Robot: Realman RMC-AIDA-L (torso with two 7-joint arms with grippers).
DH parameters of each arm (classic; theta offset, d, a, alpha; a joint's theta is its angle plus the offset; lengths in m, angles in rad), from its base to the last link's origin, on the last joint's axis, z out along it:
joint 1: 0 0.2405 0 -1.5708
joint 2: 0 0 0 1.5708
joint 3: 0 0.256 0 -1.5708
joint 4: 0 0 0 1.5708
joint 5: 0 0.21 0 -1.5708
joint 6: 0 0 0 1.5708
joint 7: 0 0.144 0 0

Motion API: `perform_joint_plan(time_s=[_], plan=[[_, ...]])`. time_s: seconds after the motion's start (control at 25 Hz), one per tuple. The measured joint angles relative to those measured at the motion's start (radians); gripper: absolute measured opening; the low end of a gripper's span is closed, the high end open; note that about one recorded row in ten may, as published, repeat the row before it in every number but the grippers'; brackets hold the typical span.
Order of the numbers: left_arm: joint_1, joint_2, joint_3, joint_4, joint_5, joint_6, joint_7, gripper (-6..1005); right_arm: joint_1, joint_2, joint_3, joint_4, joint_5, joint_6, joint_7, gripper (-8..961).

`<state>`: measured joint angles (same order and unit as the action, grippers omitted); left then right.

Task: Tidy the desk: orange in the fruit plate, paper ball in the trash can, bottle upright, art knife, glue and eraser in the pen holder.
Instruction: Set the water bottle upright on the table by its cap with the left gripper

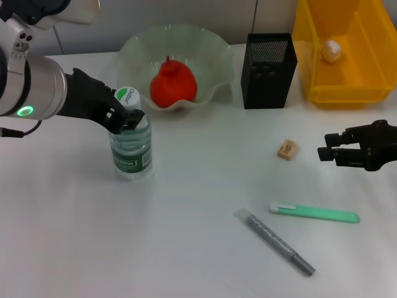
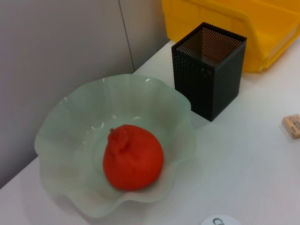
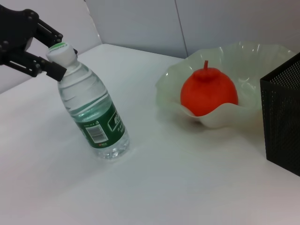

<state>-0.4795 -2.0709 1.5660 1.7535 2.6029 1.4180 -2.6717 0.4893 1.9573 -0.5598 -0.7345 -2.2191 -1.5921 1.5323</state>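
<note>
The left gripper point(image 1: 124, 117) is clamping the neck of the bottle point(image 1: 131, 149), fingers pinched just under the white, green-topped cap, as the clear ribbed plastic body stands on the desk directly below it, leaning slightly. By the look of things the bottle step is nearly finished; the next move seems to call for a gentle release and a straight lift clear, so the light, part-filled bottle is not tipped over.

Just beyond that gripper, the orange point(image 1: 173, 84), red-orange with a knobbly stem end, is sitting inside the fruit plate point(image 1: 211, 53), a pale green translucent bowl with a ruffled rim. Farther toward the right arm, the pen holder point(image 1: 268, 71), a black square mesh cup, is standing beside the trash can point(image 1: 310, 81), a glossy yellow bin with a crumpled paper ball point(image 1: 331, 51) inside.

The right gripper point(image 1: 327, 149) is hovering low over the desk with its fingers apart. The eraser point(image 1: 287, 149), a small tan printed block, is lying just beside its fingertips; nearer the robot lie the mint-green art knife point(image 1: 314, 213) and a slim grey glue stick point(image 1: 276, 242), both apparently awaiting the holder.
</note>
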Motion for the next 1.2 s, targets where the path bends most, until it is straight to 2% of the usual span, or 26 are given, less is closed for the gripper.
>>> perform_joint_plan(time_s=[1.2], plan=[[-0.007, 0.000, -0.006, -0.010, 0.006, -0.004, 0.011, 444, 0.000, 0.002, 0.000, 0.006, -0.001, -0.002, 0.000, 409]])
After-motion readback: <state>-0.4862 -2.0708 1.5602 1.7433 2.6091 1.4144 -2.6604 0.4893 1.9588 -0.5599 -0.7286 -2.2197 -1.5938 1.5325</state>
